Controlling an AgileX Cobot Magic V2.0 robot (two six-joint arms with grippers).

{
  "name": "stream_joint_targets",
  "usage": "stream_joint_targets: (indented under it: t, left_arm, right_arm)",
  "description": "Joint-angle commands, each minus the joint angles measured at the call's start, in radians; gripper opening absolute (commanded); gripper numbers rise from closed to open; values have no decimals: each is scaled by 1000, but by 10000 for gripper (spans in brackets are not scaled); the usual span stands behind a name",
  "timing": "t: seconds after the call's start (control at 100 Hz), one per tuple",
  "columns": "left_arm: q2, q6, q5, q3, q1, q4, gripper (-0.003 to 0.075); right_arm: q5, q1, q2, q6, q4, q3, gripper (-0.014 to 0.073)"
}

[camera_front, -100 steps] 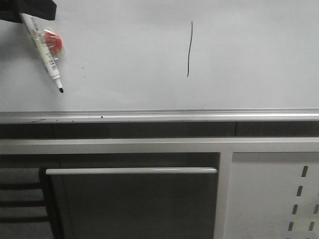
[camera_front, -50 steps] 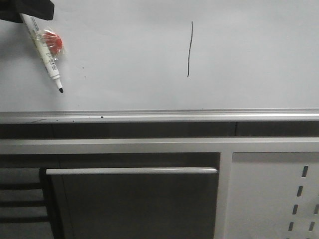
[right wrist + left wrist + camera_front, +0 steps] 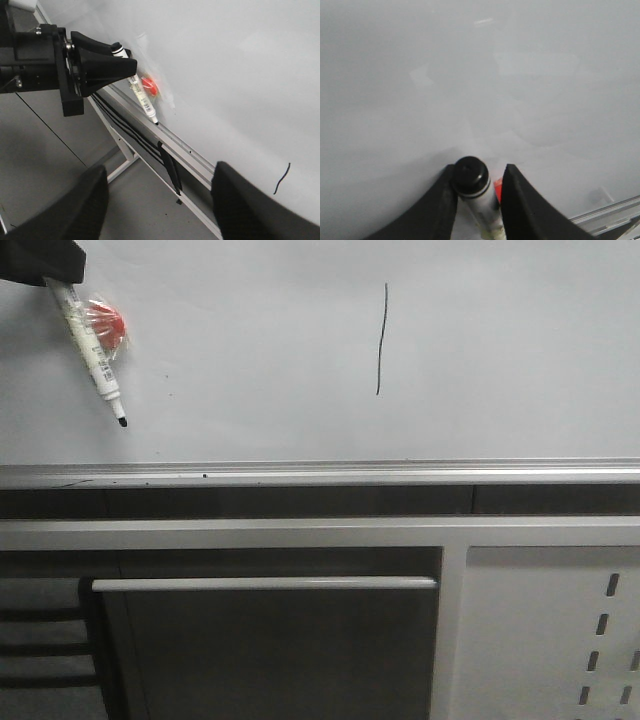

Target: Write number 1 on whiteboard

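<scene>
The whiteboard (image 3: pixel 500 350) fills the upper front view, with a silvery rail along its bottom. The number 1 (image 3: pixel 381 338) is a thin dark stroke near the board's middle; the right wrist view shows the number 1 (image 3: pixel 282 179) too. My left gripper (image 3: pixel 477 185) is shut on a white marker (image 3: pixel 91 345) at the board's upper left, tip pointing down and slightly right. A red piece (image 3: pixel 108 328) shows beside the marker's barrel. My right gripper (image 3: pixel 157 200) is open and holds nothing, away from the board.
Below the whiteboard's rail (image 3: pixel 320 475) runs a grey frame bar (image 3: pixel 300 532), a dark panel with a pale bar handle (image 3: pixel 265 583) and a perforated grey panel (image 3: pixel 560 640). Black bars (image 3: pixel 40 645) show at lower left.
The left gripper has drawn slightly left; the marker is in about the same place. The stroke on the board is unchanged.
</scene>
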Motion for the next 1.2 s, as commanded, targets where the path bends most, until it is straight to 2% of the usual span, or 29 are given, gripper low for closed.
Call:
stream_joint_targets:
  t: [0.0, 0.11, 0.18, 0.43, 0.62, 0.92, 1.19]
  left_arm:
    - [-11, 4, -40, -53, 14, -54, 251]
    - [-11, 4, -40, -53, 14, -52, 378]
    - [-11, 4, -42, -53, 14, -52, 433]
    - [-11, 4, -45, -53, 14, -52, 450]
    - [-11, 4, -108, -53, 14, -54, 555]
    - [-114, 4, -117, -2, 14, -75, 559]
    - [-278, -48, -3, 104, 12, -75, 557]
  right_arm:
    - [-56, -9, -27, -4, 27, -36, 405]
    - [-56, -9, -27, -4, 27, -36, 405]
    - [-56, -9, -27, -4, 27, -36, 405]
    - [-56, -9, -27, -4, 27, -36, 405]
    - [-56, -9, -27, -4, 27, -36, 405]
    - [-56, -9, -27, -4, 27, -36, 405]
    - [-1, -9, -27, -4, 27, -36, 405]
